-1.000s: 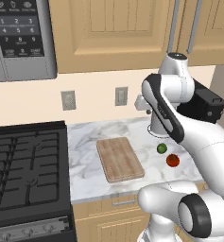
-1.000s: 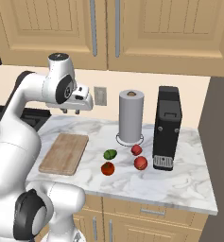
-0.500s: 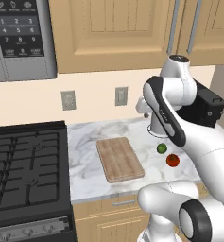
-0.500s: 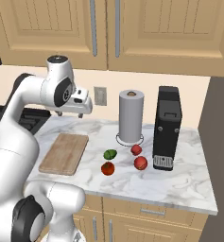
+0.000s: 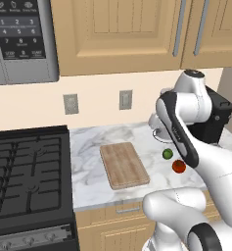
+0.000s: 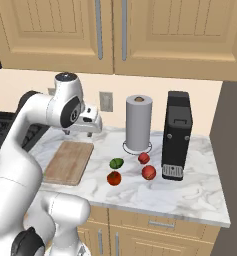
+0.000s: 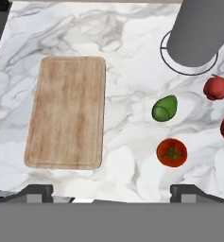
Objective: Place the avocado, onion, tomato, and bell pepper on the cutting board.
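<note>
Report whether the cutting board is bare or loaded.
Bare: the cutting board shows only wood grain, and the avocado lies on the marble counter beside it.

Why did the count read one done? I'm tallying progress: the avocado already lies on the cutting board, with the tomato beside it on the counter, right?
Not quite. The avocado lies on the counter, apart from the bare cutting board, as the hand view shows. The tomato does sit beside it.

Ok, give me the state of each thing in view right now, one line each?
cutting board: flat on the counter, nothing on it.
avocado: on the counter, off the board.
tomato: on the counter, stem up, beside the avocado.
two red vegetables: on the counter near the paper towel roll.
gripper: open, empty, above the counter.
</note>
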Tool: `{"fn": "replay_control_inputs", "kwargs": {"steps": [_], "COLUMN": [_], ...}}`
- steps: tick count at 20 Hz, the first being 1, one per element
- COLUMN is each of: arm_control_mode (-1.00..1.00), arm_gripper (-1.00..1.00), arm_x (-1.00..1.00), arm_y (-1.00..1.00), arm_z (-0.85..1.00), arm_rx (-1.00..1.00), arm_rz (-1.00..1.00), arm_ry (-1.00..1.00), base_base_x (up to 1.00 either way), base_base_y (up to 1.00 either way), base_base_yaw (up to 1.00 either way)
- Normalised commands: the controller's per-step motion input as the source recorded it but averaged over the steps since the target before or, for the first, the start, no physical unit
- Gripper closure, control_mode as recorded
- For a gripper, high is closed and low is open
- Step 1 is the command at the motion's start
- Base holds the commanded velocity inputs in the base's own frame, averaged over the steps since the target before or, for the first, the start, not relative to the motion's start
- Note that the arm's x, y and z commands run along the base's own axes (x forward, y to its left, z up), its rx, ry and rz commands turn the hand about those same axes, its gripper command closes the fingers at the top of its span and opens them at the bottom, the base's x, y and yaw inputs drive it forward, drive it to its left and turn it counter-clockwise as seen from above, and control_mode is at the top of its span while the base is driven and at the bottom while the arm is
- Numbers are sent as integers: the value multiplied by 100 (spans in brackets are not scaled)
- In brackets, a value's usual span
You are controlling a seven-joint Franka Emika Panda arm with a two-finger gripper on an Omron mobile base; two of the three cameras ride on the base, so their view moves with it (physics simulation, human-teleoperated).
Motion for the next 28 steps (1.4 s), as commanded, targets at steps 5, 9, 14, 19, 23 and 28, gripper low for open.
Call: {"fn": "replay_control_inputs", "kwargs": {"steps": [5, 9, 14, 19, 23, 28], "arm_control_mode": [-100, -100, -100, -100, -100, -100], "arm_gripper": [-100, -100, -100, -100, -100, -100], "arm_x": [-1, 0, 0, -3, -2, 0], "arm_y": [-40, -58, -58, -34, -13, -4], "arm_z": [-29, -26, -29, -40, -44, -38], "arm_rx": [0, 0, 0, -1, -6, -4], "arm_rz": [2, 3, 2, 0, 0, 0], "arm_ry": [0, 0, 0, 0, 0, 0], "base_base_x": [0, 0, 0, 0, 0, 0], "base_base_y": [0, 0, 0, 0, 0, 0], "base_base_yaw": [0, 0, 0, 0, 0, 0]}}
